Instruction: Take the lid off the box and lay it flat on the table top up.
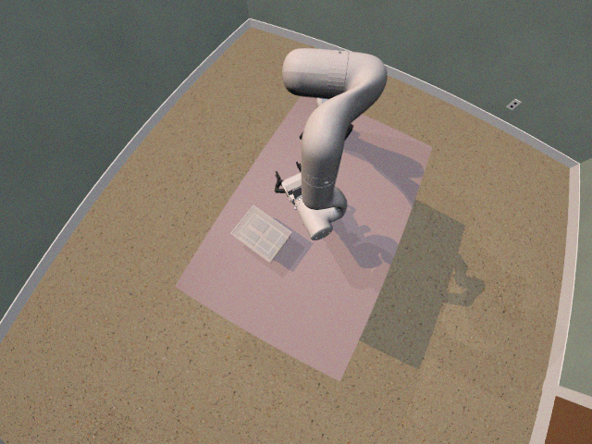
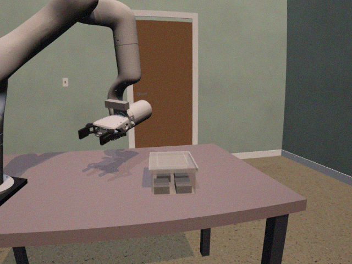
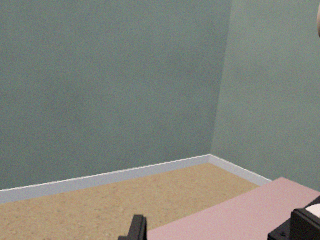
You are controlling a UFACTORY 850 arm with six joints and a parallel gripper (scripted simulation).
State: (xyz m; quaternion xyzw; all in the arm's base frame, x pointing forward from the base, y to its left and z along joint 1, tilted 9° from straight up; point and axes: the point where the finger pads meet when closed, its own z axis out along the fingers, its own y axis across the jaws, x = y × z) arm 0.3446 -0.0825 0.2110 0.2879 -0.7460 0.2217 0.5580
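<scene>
A pale box (image 2: 173, 186) stands on the pink table (image 1: 287, 310) (image 2: 85, 198) (image 3: 227, 234), with dark blocks showing inside through its front. A flat pale lid (image 1: 261, 232) (image 2: 172, 160) with a raised rim sits squarely on top of the box. My gripper (image 1: 277, 183) (image 2: 91, 137) is open and empty. It hangs well above the table, to the left of the box in the exterior view, held nearly level and pointing away from the box. The wrist view shows only the two fingers, part of the arm's base, the table edge, floor and walls; the box is out of it.
The arm's black base plate (image 2: 8, 181) sits at the table's left end. A brown door (image 2: 163, 82) is in the wall behind the table. The table's front edge curves near the camera in the exterior view.
</scene>
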